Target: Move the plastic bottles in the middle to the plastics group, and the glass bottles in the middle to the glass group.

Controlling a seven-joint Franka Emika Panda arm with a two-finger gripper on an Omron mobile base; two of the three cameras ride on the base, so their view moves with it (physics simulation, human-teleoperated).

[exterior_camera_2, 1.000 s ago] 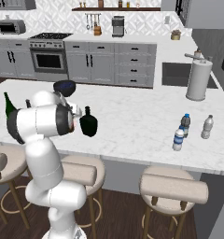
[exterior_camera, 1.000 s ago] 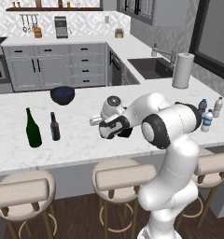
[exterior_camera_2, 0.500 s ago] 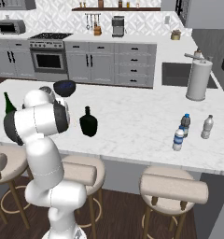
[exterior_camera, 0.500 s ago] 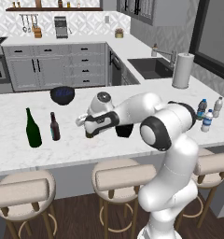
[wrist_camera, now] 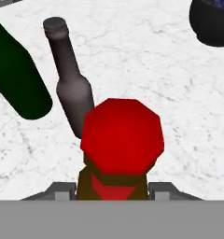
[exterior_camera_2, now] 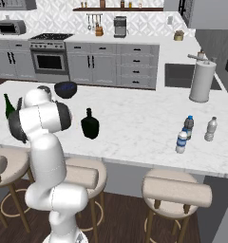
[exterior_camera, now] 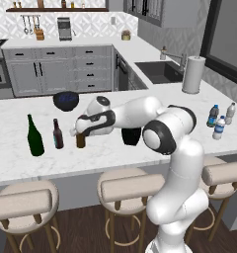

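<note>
Hand view: gripper [wrist_camera: 115, 193] clamps amber bottle [wrist_camera: 121, 140] just beside brown bottle [wrist_camera: 72, 88].

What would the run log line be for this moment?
hand: shut on amber bottle | place: beside brown bottle, green bottle | black bottle: mid-counter

I count four glass bottles on my counter: one tall green bottle [exterior_camera: 34, 136], one dark brown bottle [exterior_camera: 57, 134], one amber bottle with a red top [wrist_camera: 117, 151] and one squat black bottle [exterior_camera_2: 90, 124]. Three small clear plastic bottles [exterior_camera: 219, 127] stand grouped at my right. One dark bowl [exterior_camera: 66, 100], one paper towel roll [exterior_camera: 192, 74] and three stools [exterior_camera: 125, 185].
</note>
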